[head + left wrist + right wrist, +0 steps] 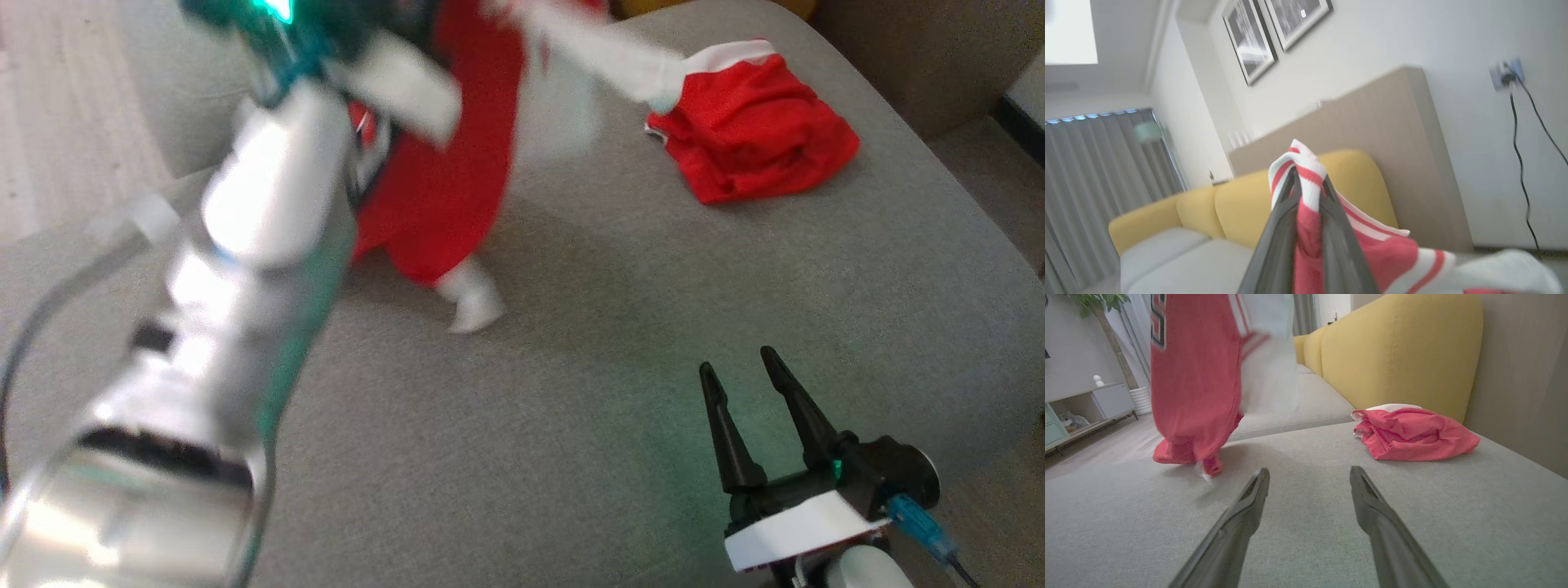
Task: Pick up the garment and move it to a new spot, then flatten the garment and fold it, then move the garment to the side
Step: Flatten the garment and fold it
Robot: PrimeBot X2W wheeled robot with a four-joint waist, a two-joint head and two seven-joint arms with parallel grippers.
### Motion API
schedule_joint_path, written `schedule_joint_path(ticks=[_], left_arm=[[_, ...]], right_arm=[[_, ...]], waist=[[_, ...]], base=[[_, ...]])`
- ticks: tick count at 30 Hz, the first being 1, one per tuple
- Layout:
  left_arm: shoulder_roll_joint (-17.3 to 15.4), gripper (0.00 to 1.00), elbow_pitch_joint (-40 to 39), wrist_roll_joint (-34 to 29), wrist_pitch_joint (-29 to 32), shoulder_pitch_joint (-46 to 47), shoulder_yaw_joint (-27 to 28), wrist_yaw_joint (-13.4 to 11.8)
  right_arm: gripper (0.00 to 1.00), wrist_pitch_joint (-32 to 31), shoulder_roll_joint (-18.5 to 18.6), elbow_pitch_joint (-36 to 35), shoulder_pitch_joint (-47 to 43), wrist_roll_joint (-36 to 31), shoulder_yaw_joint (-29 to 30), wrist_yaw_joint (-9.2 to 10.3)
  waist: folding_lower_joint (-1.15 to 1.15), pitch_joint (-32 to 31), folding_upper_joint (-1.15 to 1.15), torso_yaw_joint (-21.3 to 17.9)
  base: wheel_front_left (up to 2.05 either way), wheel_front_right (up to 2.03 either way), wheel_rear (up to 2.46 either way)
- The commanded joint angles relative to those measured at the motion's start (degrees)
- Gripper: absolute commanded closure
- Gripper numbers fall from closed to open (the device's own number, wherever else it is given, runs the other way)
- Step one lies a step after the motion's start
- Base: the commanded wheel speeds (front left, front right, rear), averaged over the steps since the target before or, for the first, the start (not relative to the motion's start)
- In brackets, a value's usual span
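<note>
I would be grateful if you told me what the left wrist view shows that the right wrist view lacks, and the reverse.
From the left wrist view: the left gripper shut on the striped edge of the red jersey, two framed pictures and a wall socket with a cable. From the right wrist view: the open right gripper over the grey cushion, a crumpled red garment lying on it, a shelf unit and a plant. Shared: the hanging jersey and the yellow sofa back.
</note>
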State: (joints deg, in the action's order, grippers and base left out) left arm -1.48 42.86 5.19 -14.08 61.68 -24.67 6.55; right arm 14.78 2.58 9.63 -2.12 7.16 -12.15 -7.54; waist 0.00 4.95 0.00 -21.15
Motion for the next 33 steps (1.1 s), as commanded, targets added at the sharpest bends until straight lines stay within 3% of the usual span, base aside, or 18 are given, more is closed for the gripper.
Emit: schedule_joint_path(ticks=[1,5,9,15,19,23,24,25,30,33], left_arm=[[-1.7,1.0,-3.2,1.4,-0.6,6.4,3.4,-0.2],[-4.0,1.0,-5.0,3.8,-0.7,13.2,8.1,-1.3],[-6.6,1.0,-4.7,6.5,-0.5,10.9,11.4,-1.9],[-10.6,1.0,-4.5,12.1,1.7,-11.7,15.7,-2.1],[-9.8,1.0,-3.4,16.0,2.0,-30.4,18.0,-3.2],[-8.2,1.0,-2.3,18.1,1.1,-40.9,19.0,-4.0],[-7.9,0.69,-2.1,18.0,0.9,-42.2,18.9,-4.3],[-8.0,0.0,-2.1,17.3,0.6,-42.8,18.7,-5.0],[-7.8,0.0,-5.5,12.7,-0.8,-44.2,17.5,-9.0],[-8.4,0.0,-13.4,6.5,-0.9,-46.1,16.5,-12.6]], right_arm=[[0.0,0.2,0.3,-1.9,0.8,0.4,-1.4,0.05],[0.0,0.2,0.3,-2.2,0.6,0.4,-1.8,0.05],[0.0,0.2,0.3,-2.2,0.1,0.2,-1.5,0.05],[0.0,0.2,0.3,-2.3,-1.2,-0.4,-0.4,0.05],[0.0,0.2,0.3,-2.3,-1.7,-1.1,0.6,0.05],[0.0,0.2,0.3,-2.1,-1.6,-1.6,0.8,0.05],[0.0,0.2,0.3,-2.0,-1.6,-1.6,0.9,0.05],[0.0,0.2,0.3,-1.9,-1.7,-1.7,0.9,0.05],[0.0,0.2,0.3,-1.4,-1.9,-1.7,0.4,0.05],[0.0,0.2,0.3,-1.3,-2.1,-1.6,0.1,0.05]], waist=[[0.0,-0.8,0.0,1.2],[0.0,-1.2,0.0,3.2],[0.0,-1.9,0.0,5.1],[0.0,-2.0,0.0,9.4],[0.0,-1.2,0.0,12.6],[0.0,-0.7,0.0,15.1],[0.0,-0.6,0.0,15.8],[0.0,-0.6,0.0,16.5],[0.0,-1.0,0.0,18.9],[0.0,-1.4,0.0,19.9]], base=[[0.0,0.0,0.0],[0.0,0.0,0.0],[0.0,0.0,0.0],[0.0,0.0,0.0],[0.0,0.0,0.0],[0.0,0.0,0.0],[0.0,0.0,0.0],[0.0,0.0,0.0],[0.0,0.0,0.0],[0.0,0.0,0.0]])
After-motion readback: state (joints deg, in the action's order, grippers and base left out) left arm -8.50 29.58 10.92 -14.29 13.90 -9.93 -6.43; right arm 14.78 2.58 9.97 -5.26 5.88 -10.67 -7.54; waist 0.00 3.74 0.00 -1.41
